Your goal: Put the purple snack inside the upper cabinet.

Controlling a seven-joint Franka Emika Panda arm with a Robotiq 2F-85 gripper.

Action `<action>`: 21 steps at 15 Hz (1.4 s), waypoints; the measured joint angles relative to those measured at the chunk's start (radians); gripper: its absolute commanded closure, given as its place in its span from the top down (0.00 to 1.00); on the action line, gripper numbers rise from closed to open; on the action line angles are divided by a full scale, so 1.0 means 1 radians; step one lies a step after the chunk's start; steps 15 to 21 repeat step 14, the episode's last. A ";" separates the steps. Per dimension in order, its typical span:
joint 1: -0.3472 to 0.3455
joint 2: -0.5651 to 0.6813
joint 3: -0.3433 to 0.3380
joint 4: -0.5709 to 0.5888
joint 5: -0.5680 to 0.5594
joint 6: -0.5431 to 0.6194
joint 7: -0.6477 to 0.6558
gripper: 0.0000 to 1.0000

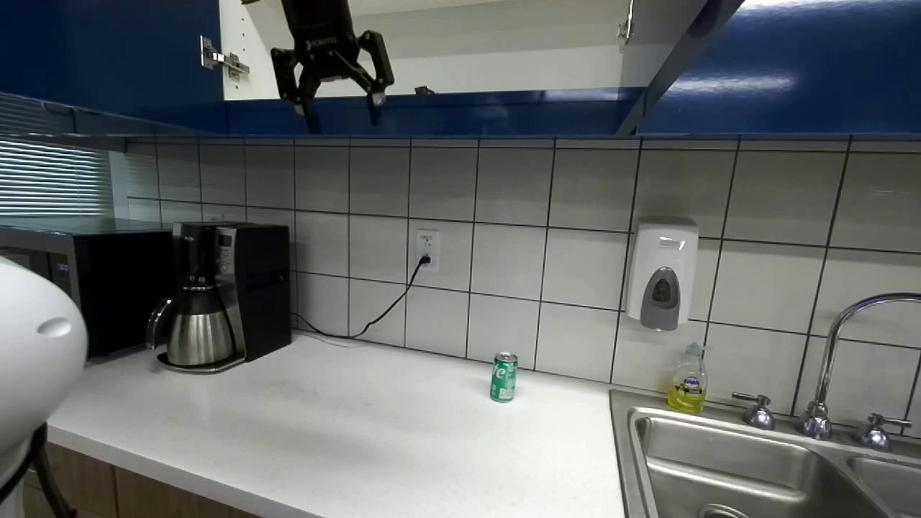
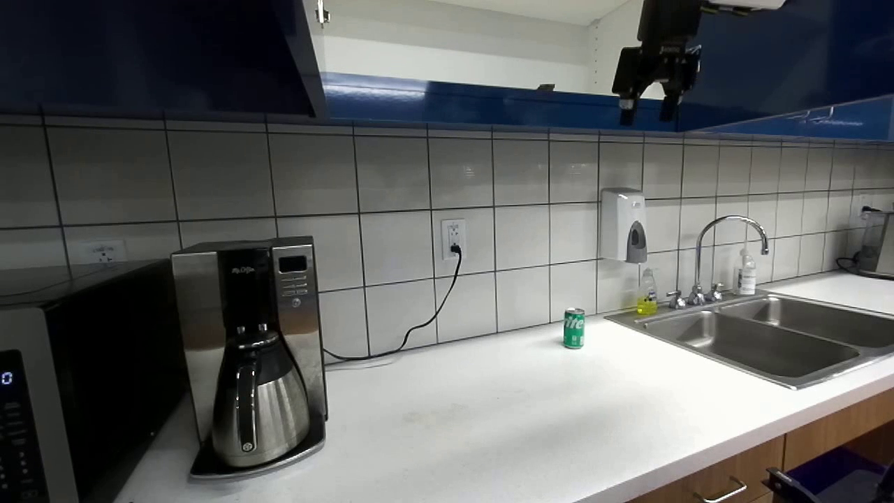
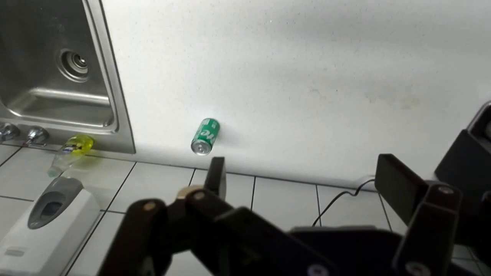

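The tool (image 1: 343, 119) gapes empty before the upper cabinet (image 1: 496, 57), which only the exterior views show.

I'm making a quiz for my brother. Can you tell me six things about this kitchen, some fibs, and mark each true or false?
1. The gripper is open. True.
2. The green can is lying on its side. False: the green can stands upright on the counter.
3. The upper cabinet is shut. False: the upper cabinet is open.
4. A small dark thing shows at the cabinet's bottom edge. True: maybe the purple snack, too small to tell.
5. The coffee pot is in the sink. False: the coffee pot sits in the coffee maker.
6. The bottle of yellow soap is near the faucet. True.
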 measured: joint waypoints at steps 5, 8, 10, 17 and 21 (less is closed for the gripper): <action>0.030 -0.021 0.037 -0.150 0.000 0.029 0.000 1.00; 0.044 -0.021 0.054 -0.201 0.000 0.043 0.002 1.00; 0.046 -0.021 0.061 -0.226 0.000 0.051 0.005 1.00; 0.046 -0.021 0.065 -0.241 0.000 0.057 0.007 1.00; 0.046 -0.021 0.065 -0.241 0.000 0.057 0.007 1.00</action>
